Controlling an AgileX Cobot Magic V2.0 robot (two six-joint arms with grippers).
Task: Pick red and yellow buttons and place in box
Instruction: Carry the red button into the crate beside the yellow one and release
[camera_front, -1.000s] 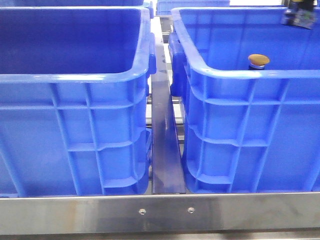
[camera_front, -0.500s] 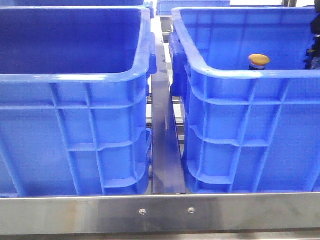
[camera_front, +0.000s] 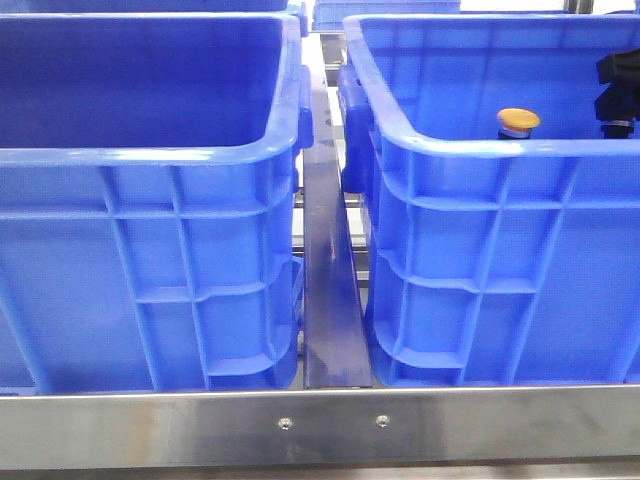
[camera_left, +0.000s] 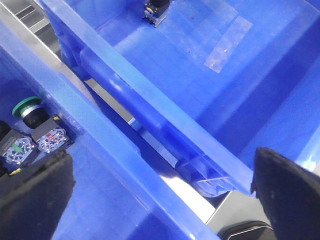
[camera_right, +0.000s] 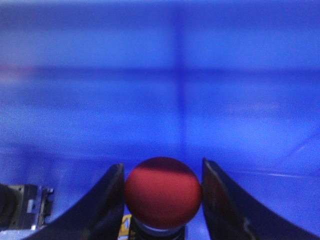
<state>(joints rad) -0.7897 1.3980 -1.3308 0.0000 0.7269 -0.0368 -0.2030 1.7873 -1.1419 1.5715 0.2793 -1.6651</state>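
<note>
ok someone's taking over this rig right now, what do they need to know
Right gripper: down inside the right-hand crate, fingers either side of the red button; whether they are clamped on it cannot be told.
Left gripper: open and empty, over the gap between the two crates.
Yellow button: upright in the right-hand crate, behind its near wall.
Green button: stays out of the job.
Done: no button seen delivered.
Left: both buttons still to go into the box.

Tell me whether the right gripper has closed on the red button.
Cannot tell. In the right wrist view the red button sits between the right gripper's fingers, with no clear gap showing on either side.
</note>
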